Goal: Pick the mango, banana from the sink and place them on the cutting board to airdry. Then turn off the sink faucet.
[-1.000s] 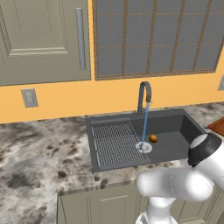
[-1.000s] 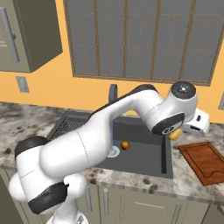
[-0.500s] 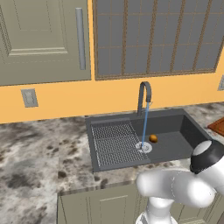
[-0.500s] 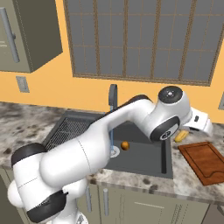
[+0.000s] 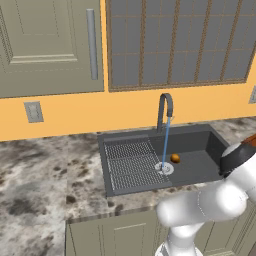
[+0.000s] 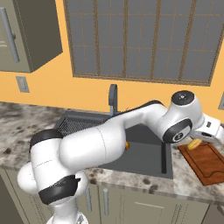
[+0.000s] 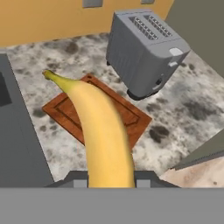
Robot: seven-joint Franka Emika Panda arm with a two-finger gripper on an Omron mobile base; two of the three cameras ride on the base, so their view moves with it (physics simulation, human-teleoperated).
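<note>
The tool (image 7: 109, 183) is clamped on the banana (image 7: 100, 131), which runs up from between the fingers and ends in a thin stem. In the hand view the fruit hangs above the cutting board (image 7: 131, 114), a reddish-brown wooden board with a groove inside its rim, lying on the speckled stone tabletop (image 7: 183, 109). Just beyond the board's far corner stands a grey two-slot toaster (image 7: 142, 50), near the orange wall. The dark edge of the sink (image 7: 17, 144) runs along the left of that view.

From the right base view the banana (image 6: 194, 143) shows as a small yellow shape over the near-sink end of the cutting board (image 6: 208, 162), at the end of the white arm (image 6: 131, 131) that reaches across the basin.

The mango (image 5: 175, 158) lies on the floor of the sink (image 5: 200, 172), just beside the round silver drain (image 5: 164, 168) and on its right. The sink faucet (image 5: 165, 107) stands at the back rim, and a thin blue stream (image 5: 165, 142) falls from its spout onto the drain. The ribbed drainboard (image 5: 129, 162) takes up the left part of the basin.
</note>
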